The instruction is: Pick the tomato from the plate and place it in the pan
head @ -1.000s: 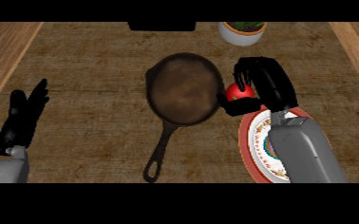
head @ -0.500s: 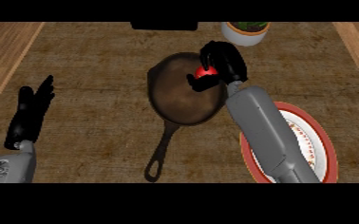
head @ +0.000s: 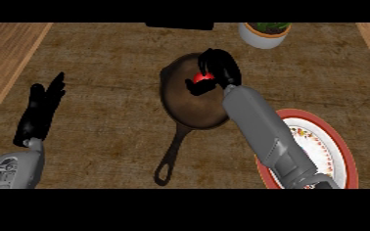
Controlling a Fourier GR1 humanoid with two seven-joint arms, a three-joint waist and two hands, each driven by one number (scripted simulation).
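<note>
Head view: the right hand (head: 217, 68) sits over the pan (head: 192, 100), fingers curled round the tomato (head: 201, 78) — only a red patch shows between them. The plate (head: 339, 151) lies at the lower right, partly under the forearm. The left hand (head: 39, 110) rests at the left edge — fingers straight, holding nothing.

Right hand (head: 217, 71) reaches forward, fingers curled, apparently gripping; left hand (head: 39, 110) rests open, fingers straight.
</note>
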